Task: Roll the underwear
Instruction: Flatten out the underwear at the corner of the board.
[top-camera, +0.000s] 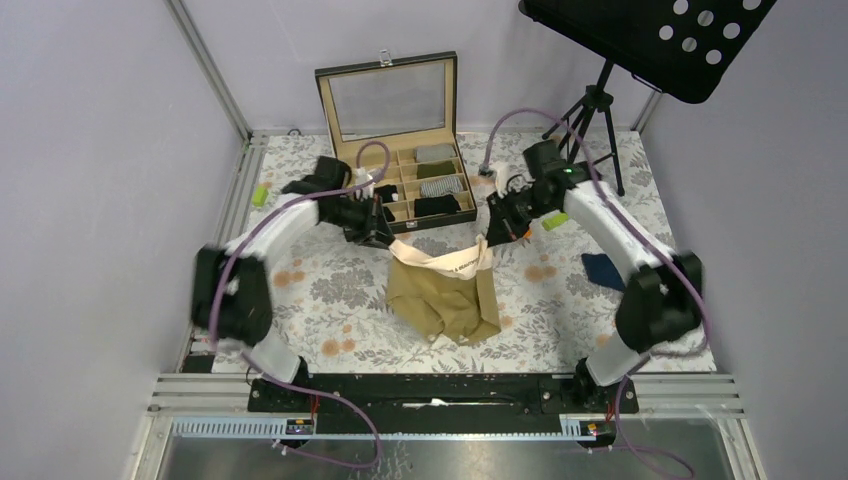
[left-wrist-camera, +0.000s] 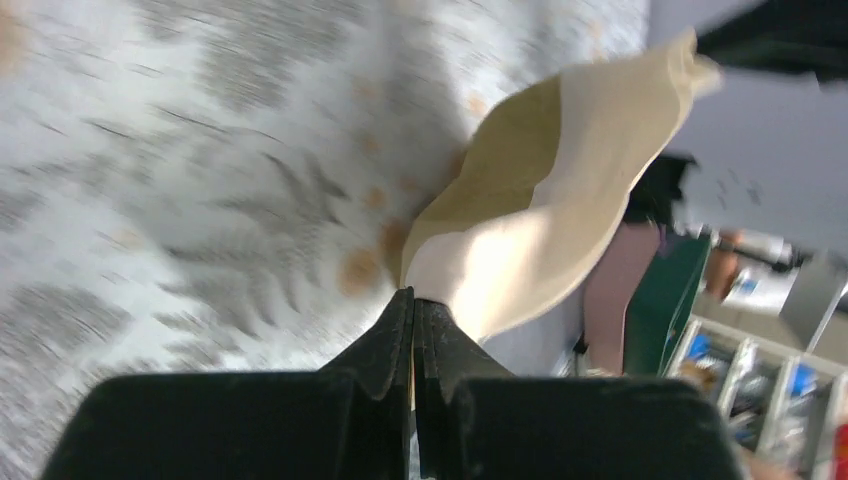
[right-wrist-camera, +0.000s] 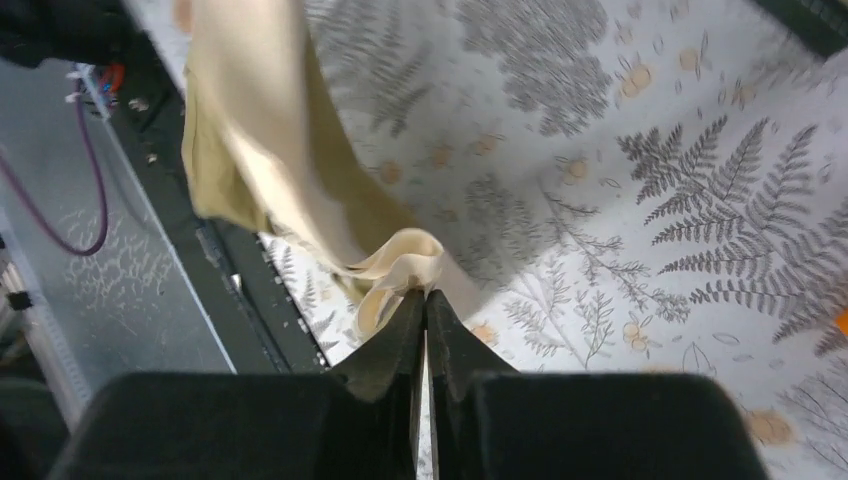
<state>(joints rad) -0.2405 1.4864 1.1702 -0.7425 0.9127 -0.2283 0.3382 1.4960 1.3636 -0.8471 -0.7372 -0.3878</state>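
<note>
Jaws of left arm (top-camera: 285, 215) and right arm (top-camera: 605, 215) clamped on olive-tan underwear (top-camera: 445, 295) waistband, seemingly aloft.

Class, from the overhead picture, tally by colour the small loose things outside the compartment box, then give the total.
Tan: 1, underwear
Navy blue: 1, cloth
Light green: 2, small pieces, one at the right and one at the left edge
Orange: 1, small piece by the right gripper
Total: 5

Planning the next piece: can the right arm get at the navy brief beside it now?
Probably not yet: the right pincer is shut on the olive-tan underwear, held up with the left pincer. The navy brief itself lies uncovered nearby.
</note>
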